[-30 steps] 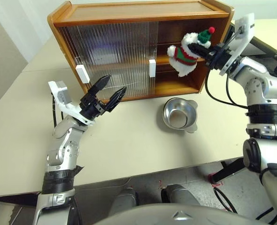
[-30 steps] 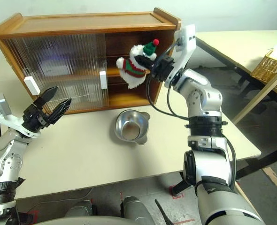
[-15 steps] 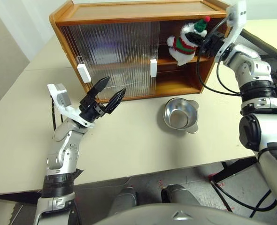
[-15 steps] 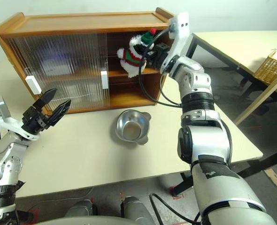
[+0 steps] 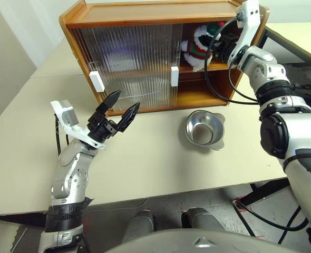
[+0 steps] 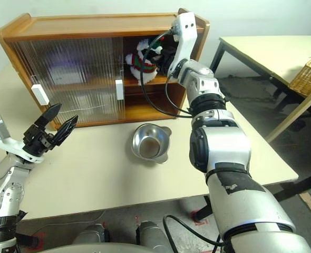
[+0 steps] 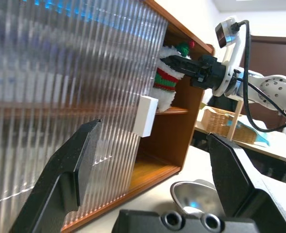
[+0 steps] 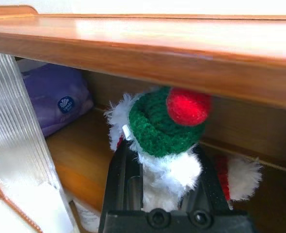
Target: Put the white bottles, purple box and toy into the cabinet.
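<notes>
1. Left pincer (image 5: 118, 105): fingers spread wide, holding nothing, hovering above the surface (image 5: 145, 158) near its left edge, just before the shut ribbed doors; no real change against a second ago.
2. Cabinet (image 5: 145, 13): standing along the far edge of the surface, right half open.
3. Purple box (image 8: 55, 104): already lying on the upper shelf, behind the door.
4. Steel bowl (image 5: 204, 128): resting before the open half, untouched.
5. Toy (image 5: 197, 45): a second ago carried in front of the opening, now inside over the upper shelf, under the top board.
6. Right pincer (image 8: 165, 182): narrow, clamped on the toy; release probably next.
</notes>
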Robot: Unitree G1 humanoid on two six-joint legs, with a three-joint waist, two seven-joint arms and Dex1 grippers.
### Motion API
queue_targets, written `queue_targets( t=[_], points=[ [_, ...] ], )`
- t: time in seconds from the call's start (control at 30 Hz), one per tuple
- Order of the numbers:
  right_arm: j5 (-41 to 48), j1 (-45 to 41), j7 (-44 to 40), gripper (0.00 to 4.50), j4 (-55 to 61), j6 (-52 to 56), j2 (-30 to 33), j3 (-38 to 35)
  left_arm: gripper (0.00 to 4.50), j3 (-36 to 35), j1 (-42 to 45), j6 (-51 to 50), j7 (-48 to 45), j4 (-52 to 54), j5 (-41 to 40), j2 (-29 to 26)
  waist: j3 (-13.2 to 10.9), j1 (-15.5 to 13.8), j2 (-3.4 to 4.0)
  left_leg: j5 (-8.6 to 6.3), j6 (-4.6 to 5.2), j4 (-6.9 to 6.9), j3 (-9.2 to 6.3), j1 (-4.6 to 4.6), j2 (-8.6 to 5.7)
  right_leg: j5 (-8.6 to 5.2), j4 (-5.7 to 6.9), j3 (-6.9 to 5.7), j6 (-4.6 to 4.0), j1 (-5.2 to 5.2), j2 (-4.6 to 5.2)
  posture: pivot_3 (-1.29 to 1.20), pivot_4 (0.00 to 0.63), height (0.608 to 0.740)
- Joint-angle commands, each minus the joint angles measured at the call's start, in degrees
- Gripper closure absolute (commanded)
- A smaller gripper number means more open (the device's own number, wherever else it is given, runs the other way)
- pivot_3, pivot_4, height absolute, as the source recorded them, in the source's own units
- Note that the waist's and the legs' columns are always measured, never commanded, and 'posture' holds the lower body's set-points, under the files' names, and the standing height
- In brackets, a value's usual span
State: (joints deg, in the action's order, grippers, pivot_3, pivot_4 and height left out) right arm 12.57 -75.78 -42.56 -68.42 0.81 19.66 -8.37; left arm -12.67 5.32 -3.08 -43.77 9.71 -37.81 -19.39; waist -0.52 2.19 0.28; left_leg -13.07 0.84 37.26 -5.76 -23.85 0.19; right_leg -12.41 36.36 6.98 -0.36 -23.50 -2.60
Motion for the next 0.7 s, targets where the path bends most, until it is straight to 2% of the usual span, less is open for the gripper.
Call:
queue_targets(
  t=[0.03, 0.13, 0.27, 0.33, 0.7],
  points=[
    [-2.42, -0.56, 1.98, 3.11, -1.9, -1.66, -0.52, 0.46, 0.0, -0.24, -0.54, 0.32, 0.22, 1.31, 0.59, -0.28, 0.0, -0.23, 0.0, -0.01, -0.02, 0.0, 0.0, 0.0, 0.0, 0.01, 0.0, 0.0, -0.01, 0.0, 0.0, 0.0, 0.026, 0.74],
    [-2.65, -0.5, 2.1, 2.21, -2.04, -1.77, -0.56, -0.13, 0.0, -0.4, -0.49, 0.19, 0.22, 1.33, 0.44, -0.49, 0.0, -0.37, 0.0, -0.03, -0.04, 0.0, 0.0, 0.0, 0.01, 0.01, 0.0, 0.0, -0.03, 0.0, 0.0, 0.0, 0.026, 0.74],
    [-2.59, -0.57, 1.57, 0.66, -1.95, -1.61, -0.44, -0.58, 0.0, -0.37, -0.03, 0.04, 0.07, 1.0, 0.4, -0.73, -0.01, -0.39, 0.0, -0.05, -0.08, 0.0, 0.01, -0.05, 0.01, 0.02, 0.0, 0.0, -0.04, -0.05, 0.0, -0.02, 0.027, 0.74],
    [-2.5, -0.59, 1.25, 0.03, -1.77, -1.52, -0.34, -0.73, 0.0, -0.25, 0.26, -0.03, -0.08, 0.75, 0.37, -0.81, -0.01, -0.39, 0.0, -0.05, -0.08, 0.0, 0.02, -0.08, 0.02, 0.01, 0.0, 0.0, -0.04, -0.08, 0.0, -0.02, 0.027, 0.74],
    [-2.14, 0.06, -0.07, 0.03, -0.03, -1.44, 0.63, -1.09, 0.0, 0.39, 1.35, -0.24, -0.65, -0.2, 0.35, -0.51, -0.01, -0.32, 0.0, -0.06, -0.09, -0.02, 0.07, -0.1, 0.05, -0.01, 0.0, 0.01, -0.09, -0.12, 0.0, -0.05, 0.024, 0.74]
  ],
)
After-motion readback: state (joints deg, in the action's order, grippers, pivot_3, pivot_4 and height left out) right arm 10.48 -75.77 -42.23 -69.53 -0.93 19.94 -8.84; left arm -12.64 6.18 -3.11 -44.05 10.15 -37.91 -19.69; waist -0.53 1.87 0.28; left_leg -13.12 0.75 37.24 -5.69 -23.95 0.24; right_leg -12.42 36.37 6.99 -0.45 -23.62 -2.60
